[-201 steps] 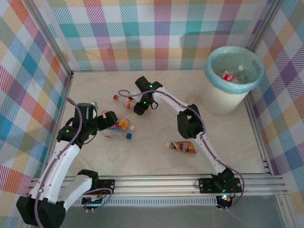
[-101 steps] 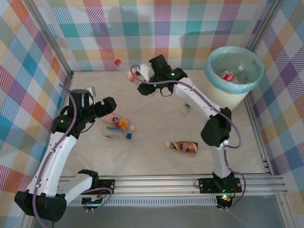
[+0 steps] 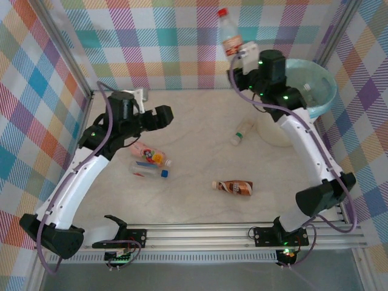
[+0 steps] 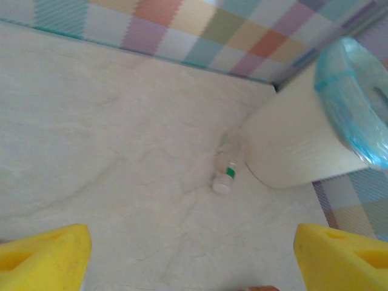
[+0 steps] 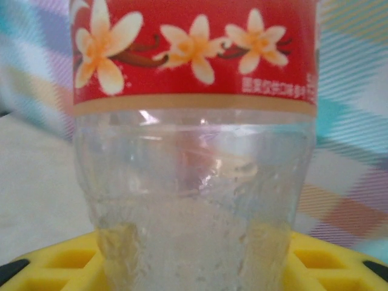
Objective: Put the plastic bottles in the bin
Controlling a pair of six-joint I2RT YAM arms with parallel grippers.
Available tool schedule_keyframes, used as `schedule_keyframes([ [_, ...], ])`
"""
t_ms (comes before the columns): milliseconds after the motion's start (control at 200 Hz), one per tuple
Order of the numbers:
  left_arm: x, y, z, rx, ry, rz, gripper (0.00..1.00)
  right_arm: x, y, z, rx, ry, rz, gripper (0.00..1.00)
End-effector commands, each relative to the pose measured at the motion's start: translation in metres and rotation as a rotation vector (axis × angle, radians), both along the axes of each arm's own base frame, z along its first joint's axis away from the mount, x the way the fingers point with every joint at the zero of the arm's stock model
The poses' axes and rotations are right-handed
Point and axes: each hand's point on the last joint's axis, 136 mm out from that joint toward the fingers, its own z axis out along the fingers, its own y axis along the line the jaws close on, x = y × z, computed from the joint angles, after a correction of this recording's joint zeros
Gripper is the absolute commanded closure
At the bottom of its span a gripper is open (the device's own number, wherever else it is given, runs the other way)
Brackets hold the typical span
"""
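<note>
Plastic bottle (image 3: 230, 39) in tight right fingers (image 5: 339, 259), flowered label (image 5: 194, 48) clear at wrist; left fingers (image 4: 42, 256) apart.

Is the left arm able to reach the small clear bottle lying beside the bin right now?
Probably yes. The left claw is open and empty, facing the small clear bottle across bare table; only the bin stands close beside it.
</note>
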Motion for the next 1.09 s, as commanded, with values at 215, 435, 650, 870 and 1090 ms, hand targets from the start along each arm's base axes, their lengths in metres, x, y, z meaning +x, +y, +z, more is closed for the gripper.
schedule_keyframes([
  [215,-0.001,-0.038,-0.009,0.030,0.001,-0.094,0.13,0.013,-0.137,0.007,-0.136,-0.168,-0.481,0.44],
  [435,0.000,-0.039,-0.019,0.048,0.021,-0.093,0.13,0.004,-0.156,-0.002,-0.187,-0.188,-0.557,0.25],
  [650,-0.001,-0.036,-0.022,0.047,0.026,-0.083,0.13,0.003,-0.160,-0.002,-0.219,-0.175,-0.579,0.21],
  [870,-0.003,-0.032,-0.021,0.062,0.017,-0.073,0.12,-0.004,-0.156,-0.001,-0.150,-0.166,-0.558,0.19],
  [1090,-0.004,-0.032,-0.026,0.059,0.029,-0.072,0.12,-0.015,-0.135,-0.014,0.011,-0.017,-0.454,0.24],
])
